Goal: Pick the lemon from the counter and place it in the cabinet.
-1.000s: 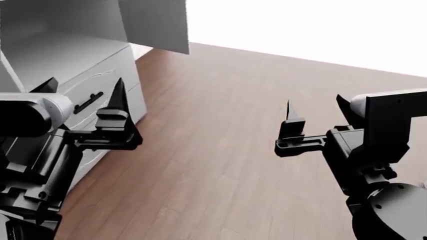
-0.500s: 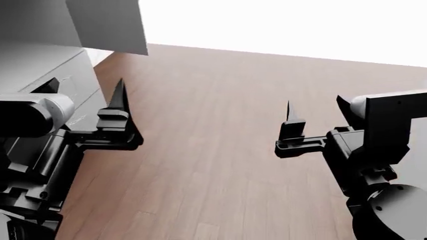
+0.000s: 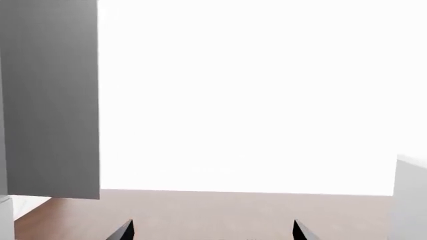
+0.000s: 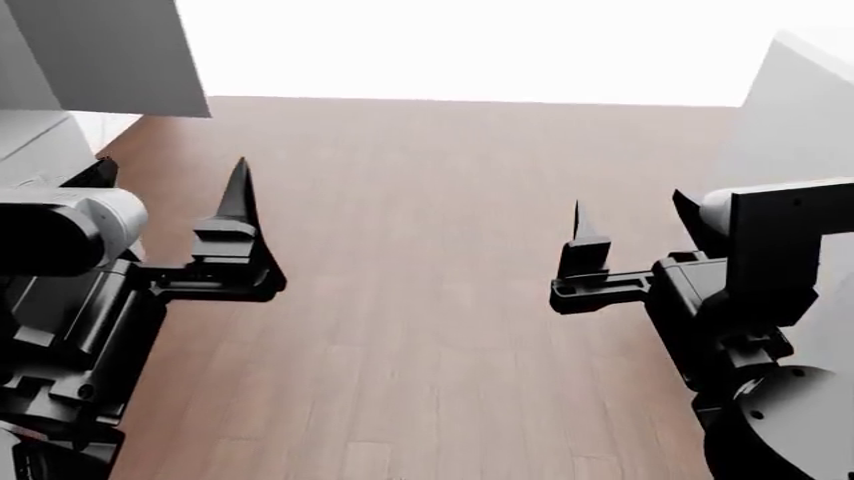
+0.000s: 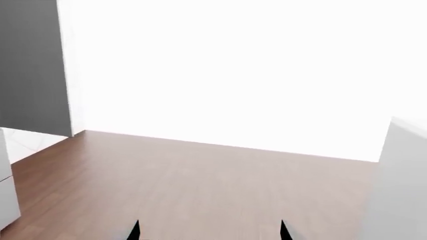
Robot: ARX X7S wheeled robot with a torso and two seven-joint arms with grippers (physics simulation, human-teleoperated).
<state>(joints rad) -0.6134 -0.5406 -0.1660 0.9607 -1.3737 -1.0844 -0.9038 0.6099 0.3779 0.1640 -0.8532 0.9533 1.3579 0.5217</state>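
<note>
The lemon is out of view in every frame, and I cannot make out the counter. Only a grey side panel of the cabinet [image 4: 114, 50] shows, at the head view's top left. The same panel [image 3: 50, 100] fills one side of the left wrist view. In the right wrist view the cabinet [image 5: 33, 65] shows too. My left gripper [image 4: 171, 172] hangs open over the wood floor, with nothing between its fingers. My right gripper [image 4: 630, 205] is open and empty too. Both wrist views show the left gripper [image 3: 212, 231] and the right gripper [image 5: 209, 232] as two wide-apart black tips over bare floor.
Brown wood-plank floor [image 4: 427, 250] lies under both arms. A pale grey-white block [image 4: 801, 110] stands at the right edge, and shows again in the left wrist view [image 3: 412, 200] and the right wrist view [image 5: 403, 185]. Beyond the floor is featureless bright white.
The head view has swung to the right. The cabinet and its drawers have slid off to the left, and the pale block has come in at the right. Both arms keep their pose.
</note>
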